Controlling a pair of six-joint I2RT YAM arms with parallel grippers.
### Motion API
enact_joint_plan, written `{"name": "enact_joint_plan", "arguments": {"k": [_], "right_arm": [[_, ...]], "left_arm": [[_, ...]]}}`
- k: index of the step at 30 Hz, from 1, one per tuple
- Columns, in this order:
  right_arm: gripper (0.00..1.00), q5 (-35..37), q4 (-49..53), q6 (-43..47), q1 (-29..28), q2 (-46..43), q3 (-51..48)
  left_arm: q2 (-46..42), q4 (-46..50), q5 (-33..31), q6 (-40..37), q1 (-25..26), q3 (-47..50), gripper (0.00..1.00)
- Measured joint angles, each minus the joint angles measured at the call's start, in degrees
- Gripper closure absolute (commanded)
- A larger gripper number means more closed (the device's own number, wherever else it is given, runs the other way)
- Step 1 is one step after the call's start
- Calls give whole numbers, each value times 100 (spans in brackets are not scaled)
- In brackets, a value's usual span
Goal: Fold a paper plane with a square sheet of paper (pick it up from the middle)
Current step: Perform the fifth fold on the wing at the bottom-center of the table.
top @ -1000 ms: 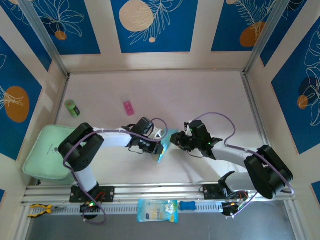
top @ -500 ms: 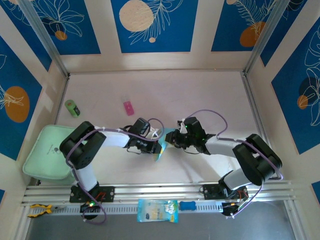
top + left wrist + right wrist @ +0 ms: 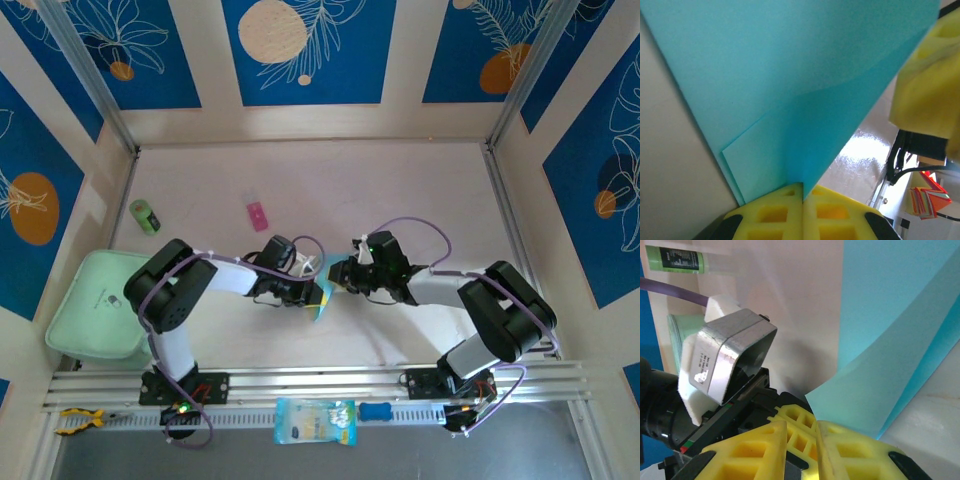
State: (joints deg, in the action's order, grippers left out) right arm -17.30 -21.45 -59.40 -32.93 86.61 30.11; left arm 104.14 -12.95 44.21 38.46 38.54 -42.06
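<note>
As the left gripper [image 3: 802, 187] clamps the sheet [image 3: 790, 75], the right gripper [image 3: 816, 425] has neared.

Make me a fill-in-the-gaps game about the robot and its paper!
1. The left gripper is shut on the ____.
2. Its fingers are ____.
3. The small block is ____.
Missing words: paper; yellow; pink.
</note>
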Motion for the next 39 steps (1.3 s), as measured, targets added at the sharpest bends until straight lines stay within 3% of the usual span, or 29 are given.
{"name": "enact_joint_plan", "arguments": {"k": [21, 39], "right_arm": [[82, -247, -170, 48, 160, 339, 2], [83, -485, -361, 59, 221, 1067, 457]], "left_arm": [[286, -1602, 616, 953, -289, 525, 100], [330, -2015, 664, 1362, -398, 684, 100]]}}
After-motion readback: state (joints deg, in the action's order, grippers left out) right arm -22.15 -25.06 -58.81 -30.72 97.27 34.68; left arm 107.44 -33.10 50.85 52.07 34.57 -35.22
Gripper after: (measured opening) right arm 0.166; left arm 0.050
